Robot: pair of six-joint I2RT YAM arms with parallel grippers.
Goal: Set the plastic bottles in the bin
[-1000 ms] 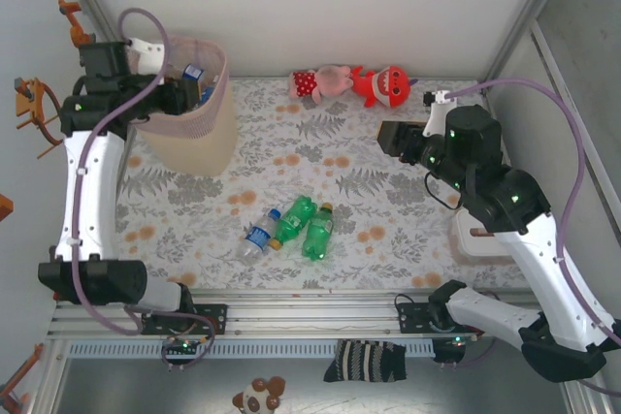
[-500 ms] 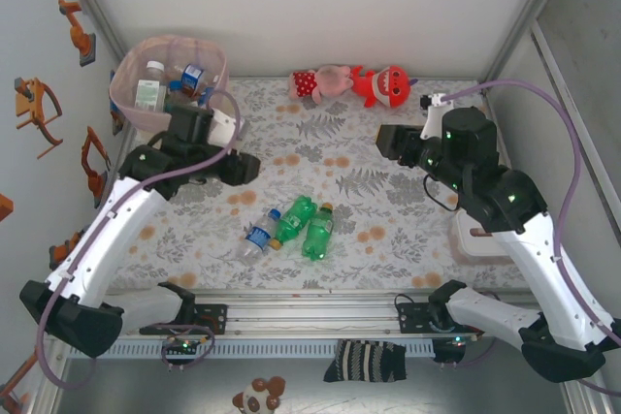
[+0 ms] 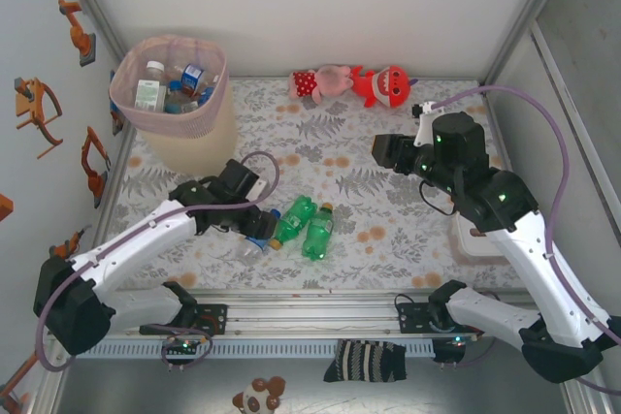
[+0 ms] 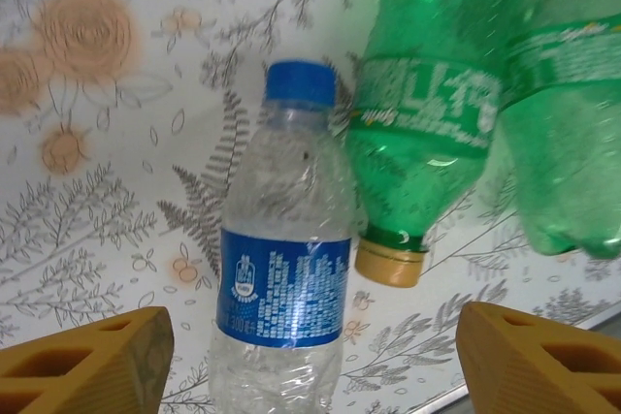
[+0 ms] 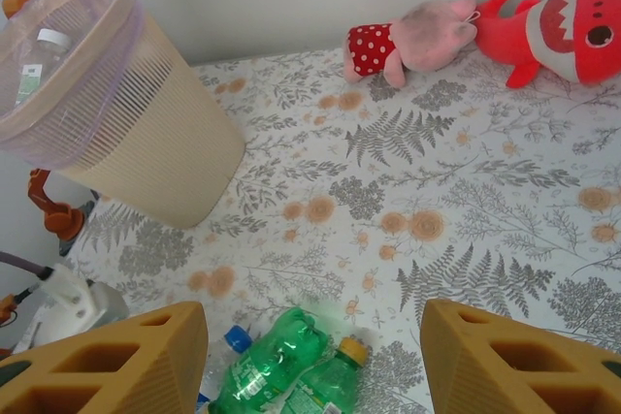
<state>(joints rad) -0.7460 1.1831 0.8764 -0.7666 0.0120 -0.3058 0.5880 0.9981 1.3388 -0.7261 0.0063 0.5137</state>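
Left wrist view: the clear bottle (image 4: 286,269) loses its base past the 6 o'clock edge, its blue label print too blurred to read; two green bottles (image 4: 427,113) run off at 12 and 3 o'clock. From above, the left claw (image 3: 257,223) covers part of that clear bottle. Right wrist view: the bin (image 5: 116,133) is cut at 9 o'clock, the red plush toy (image 5: 558,31) at 3 o'clock.

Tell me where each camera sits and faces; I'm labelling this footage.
Top external: overhead behind the bases, looking down on the table; both arms, left gripper, right gripper.
Left wrist: looks down on the clear bottle and green bottles; its fingers spread.
Right wrist: looks across the table to the bin and toys; its fingers spread.
Shared: all see the green bottles.
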